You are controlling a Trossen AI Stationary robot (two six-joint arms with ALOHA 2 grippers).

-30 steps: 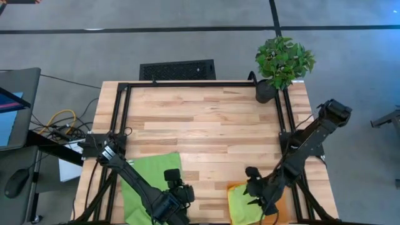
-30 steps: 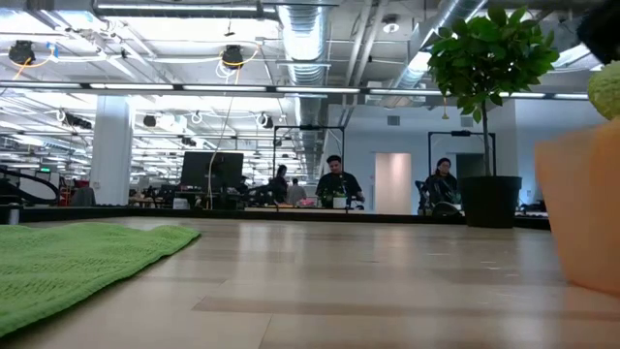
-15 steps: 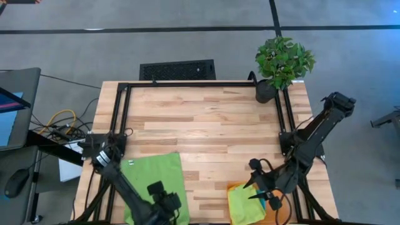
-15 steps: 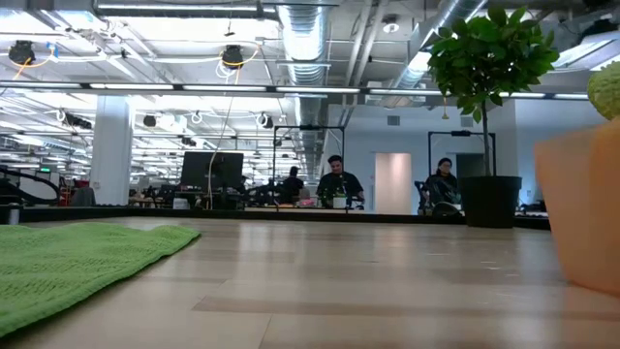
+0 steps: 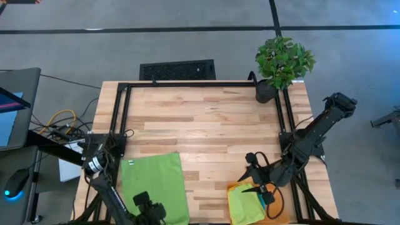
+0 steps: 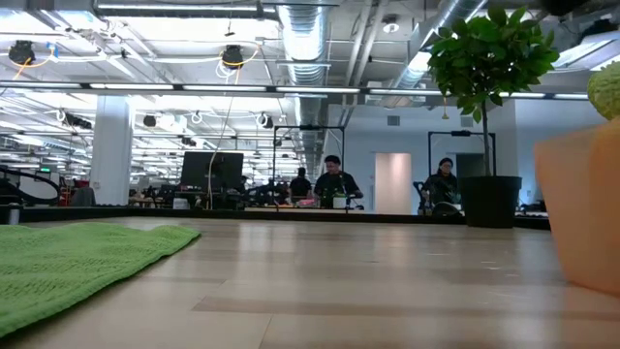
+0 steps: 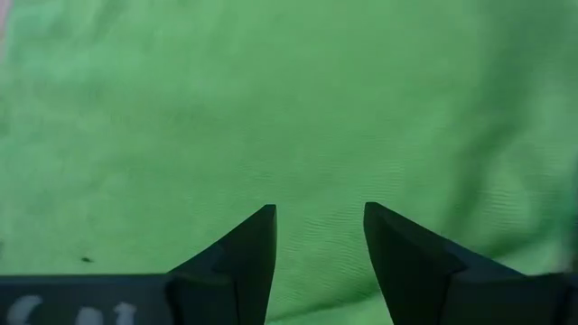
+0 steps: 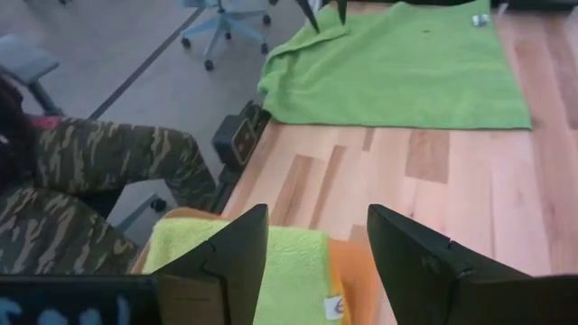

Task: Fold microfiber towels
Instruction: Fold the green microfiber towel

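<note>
A lime green towel (image 5: pixel 153 187) lies spread flat at the table's near left; it also shows in the low view (image 6: pixel 77 267) and the right wrist view (image 8: pixel 397 68). My left gripper (image 7: pixel 318 217) points steeply down over the near part of this towel (image 7: pixel 271 108), open, at the table's near edge (image 5: pixel 147 209). Whether its tips touch the cloth I cannot tell. A folded yellow-green towel (image 5: pixel 245 203) rests in an orange bin (image 8: pixel 357 271) at the near right. My right gripper (image 8: pixel 316 217) is open above the folded towel's (image 8: pixel 244 257) far edge (image 5: pixel 255 183), with nothing between its fingers.
A potted plant (image 5: pixel 282 62) stands at the far right corner. Black frame rails (image 5: pixel 187 84) run along the far edge and both sides. Bare wood (image 5: pixel 206 125) fills the middle and far table. A person's leg in camouflage trousers (image 8: pixel 90 181) is beside the near edge.
My left gripper has gone toward the table's left and near edges and down, rolling as it went, and now stands over the green towel's near part. My right gripper has risen a little and drawn toward the far edge, off the folded towel. Both stay open.
</note>
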